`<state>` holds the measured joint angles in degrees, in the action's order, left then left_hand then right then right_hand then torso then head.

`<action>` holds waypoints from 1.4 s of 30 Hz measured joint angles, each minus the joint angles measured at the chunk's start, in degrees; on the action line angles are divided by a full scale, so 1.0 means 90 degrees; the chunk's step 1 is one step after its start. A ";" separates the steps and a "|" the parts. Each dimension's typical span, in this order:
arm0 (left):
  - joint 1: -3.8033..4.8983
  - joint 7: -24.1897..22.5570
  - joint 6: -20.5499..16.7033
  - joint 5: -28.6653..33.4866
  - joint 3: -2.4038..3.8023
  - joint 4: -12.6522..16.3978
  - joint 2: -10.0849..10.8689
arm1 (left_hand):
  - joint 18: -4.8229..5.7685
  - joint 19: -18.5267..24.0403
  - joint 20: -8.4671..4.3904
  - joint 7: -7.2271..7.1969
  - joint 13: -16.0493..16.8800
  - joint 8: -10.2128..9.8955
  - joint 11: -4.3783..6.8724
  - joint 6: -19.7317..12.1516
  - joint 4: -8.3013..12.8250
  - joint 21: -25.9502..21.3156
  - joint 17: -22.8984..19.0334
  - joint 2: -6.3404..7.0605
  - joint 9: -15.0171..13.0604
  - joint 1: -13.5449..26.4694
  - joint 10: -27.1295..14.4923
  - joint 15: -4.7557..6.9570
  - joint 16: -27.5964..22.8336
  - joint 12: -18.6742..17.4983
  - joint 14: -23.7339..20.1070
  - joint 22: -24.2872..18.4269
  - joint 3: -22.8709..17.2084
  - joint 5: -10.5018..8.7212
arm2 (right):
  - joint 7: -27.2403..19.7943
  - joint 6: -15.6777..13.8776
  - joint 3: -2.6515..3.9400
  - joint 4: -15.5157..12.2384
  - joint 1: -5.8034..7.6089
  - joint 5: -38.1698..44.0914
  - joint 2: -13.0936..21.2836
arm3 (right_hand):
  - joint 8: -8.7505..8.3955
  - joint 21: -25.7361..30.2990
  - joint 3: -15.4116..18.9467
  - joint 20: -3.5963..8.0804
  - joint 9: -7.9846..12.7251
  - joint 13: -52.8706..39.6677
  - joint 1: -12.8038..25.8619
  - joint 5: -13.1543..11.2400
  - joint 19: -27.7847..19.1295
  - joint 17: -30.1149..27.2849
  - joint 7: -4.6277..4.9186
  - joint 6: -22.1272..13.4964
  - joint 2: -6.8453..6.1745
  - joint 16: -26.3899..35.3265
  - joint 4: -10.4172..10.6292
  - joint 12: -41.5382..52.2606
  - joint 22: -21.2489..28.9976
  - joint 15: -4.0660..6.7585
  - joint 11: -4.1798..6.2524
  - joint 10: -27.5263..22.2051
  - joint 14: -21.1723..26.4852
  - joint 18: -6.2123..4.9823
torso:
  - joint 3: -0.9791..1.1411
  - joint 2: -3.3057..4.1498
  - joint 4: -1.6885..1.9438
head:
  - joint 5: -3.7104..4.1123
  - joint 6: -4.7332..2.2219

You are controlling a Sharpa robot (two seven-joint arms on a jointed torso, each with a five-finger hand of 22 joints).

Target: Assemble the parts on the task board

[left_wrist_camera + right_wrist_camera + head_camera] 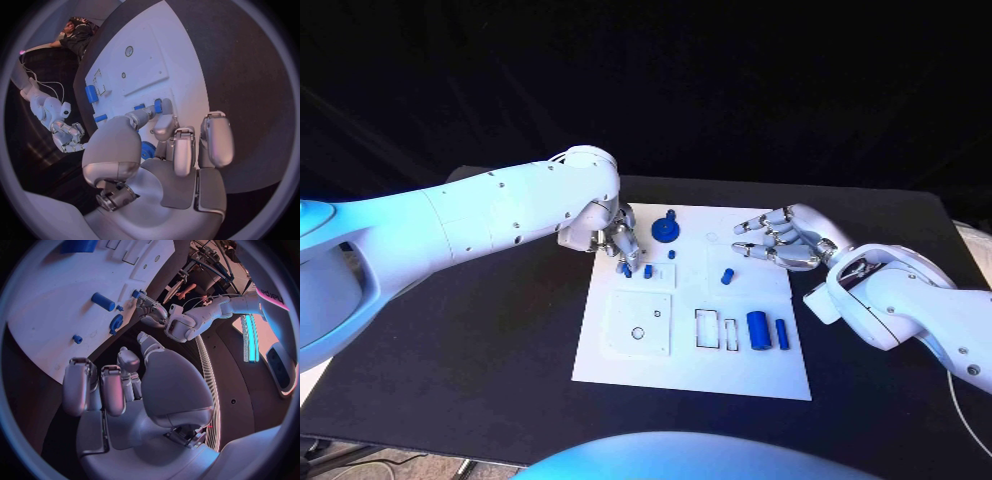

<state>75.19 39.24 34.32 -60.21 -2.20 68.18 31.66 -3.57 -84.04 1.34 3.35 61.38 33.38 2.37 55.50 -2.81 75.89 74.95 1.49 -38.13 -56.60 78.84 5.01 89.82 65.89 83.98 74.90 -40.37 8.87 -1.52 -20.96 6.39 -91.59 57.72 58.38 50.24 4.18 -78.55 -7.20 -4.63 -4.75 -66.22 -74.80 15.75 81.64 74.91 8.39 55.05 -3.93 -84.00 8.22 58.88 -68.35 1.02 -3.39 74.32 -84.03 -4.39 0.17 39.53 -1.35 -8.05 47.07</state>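
On the task board [625,350], cylinder [757,330] lies lengthwise, near-to-far.

Two smooth white arms end in silver hands with jointed metal fingers [764,232].

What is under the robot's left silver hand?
Under the left silver hand, small blue pegs stand on the white task board. Whether its fingertips touch or hold a peg is covered by the fingers.

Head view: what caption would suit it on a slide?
Left hand touching blue parts on the board, right hand hovering open beside it.
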 measured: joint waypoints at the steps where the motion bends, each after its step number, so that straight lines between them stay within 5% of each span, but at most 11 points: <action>1: 0.0000 0.0000 0.0001 -0.0007 0.0000 0.0000 -0.0001 | 0.0001 0.0000 0.0000 0.0000 0.0008 0.0000 0.0000 0.0000 -0.0016 0.0000 0.0000 -0.0021 -0.0002 0.0024 0.0001 0.0000 0.0000 0.0005 0.0000 0.0000 0.0014 0.0000 | 0.0000 0.0000 0.0000 0.0000 0.0000 0.0000 0.0001 | 0.0000 0.0000 0.0000 0.0000 0.0000 0.0000 0.0000 0.0000 0.0000 0.0000 0.0000 0.0000 0.0000 0.0000 0.0000 0.0000 0.0000 0.0000 0.0000 0.0000 0.0000 0.0000 | 0.0000 0.0001 0.0000 | 0.0002 0.0001; 9: -0.0006 0.0000 0.0006 -0.0051 -0.0005 -0.0002 -0.0011 | 0.0000 0.0000 0.0000 -0.0048 0.0034 -0.0039 0.0010 0.0090 -0.0088 0.0000 0.0000 -0.0097 -0.0009 0.0129 0.0013 0.0001 0.0000 0.0028 -0.0001 0.0000 0.0017 0.0001 | 0.0000 0.0002 0.0000 -0.0005 0.0000 0.0002 0.0007 | 0.0000 0.0000 0.0000 0.0000 0.0000 0.0000 0.0000 0.0000 0.0000 0.0000 0.0000 0.0000 0.0000 0.0000 0.0000 0.0000 0.0000 0.0000 0.0000 0.0000 0.0000 0.0000 | 0.0000 0.0000 0.0001 | 0.0004 0.0003; 27: -0.0020 -0.0002 0.0043 -0.0109 -0.0014 0.0048 0.0030 | 0.0000 0.0000 0.0000 -0.0284 0.0064 -0.0078 0.0026 0.0350 -0.0101 0.0000 -0.0002 0.0148 0.0007 0.0470 0.0045 0.0001 0.0000 0.0028 -0.0001 0.0000 0.0317 -0.0005 | 0.0001 0.0003 0.0000 -0.0013 0.0000 0.0006 0.0020 | 0.0000 0.0000 0.0000 0.0000 0.0000 0.0000 0.0000 0.0000 0.0000 -0.0001 0.0000 0.0000 0.0000 0.0000 0.0000 0.0000 0.0000 0.0000 -0.0001 0.0000 0.0000 0.0000 | -0.0001 -0.0002 0.0005 | 0.0015 0.0010; 42: -0.0034 -0.0006 0.0055 -0.0146 -0.0015 0.0238 0.0141 | 0.0000 0.0000 0.0000 -0.0284 0.0078 -0.0077 0.0025 0.0351 -0.0109 0.0000 -0.0002 0.0148 0.0007 0.0470 0.0044 0.0001 0.0000 0.0028 -0.0001 0.0000 0.0360 -0.0010 | 0.0002 0.0004 0.0000 -0.0008 0.0000 0.0007 0.0018 | 0.0000 0.0000 0.0000 0.0000 0.0000 0.0000 0.0000 0.0000 0.0000 -0.0001 0.0000 0.0000 0.0000 0.0000 0.0000 0.0000 0.0000 0.0000 -0.0001 0.0000 0.0000 0.0000 | -0.0004 -0.0002 0.0003 | 0.0018 0.0018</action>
<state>74.89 39.18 34.82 -61.53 -2.34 70.33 32.92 -3.57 -84.04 1.34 0.80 62.08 32.68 2.59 58.66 -3.80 75.89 74.93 2.82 -38.07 -52.37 79.24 5.02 89.82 66.14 83.97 74.90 -37.13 8.78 -1.50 -20.92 6.39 -91.66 57.72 58.44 50.40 4.18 -78.55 -7.21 -4.63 -4.75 -66.22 -74.80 15.75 81.64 74.90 8.39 55.05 -3.93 -84.00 8.22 58.88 -68.35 1.02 -3.40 74.32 -84.03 -4.39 0.13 39.51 -1.32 -7.89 47.23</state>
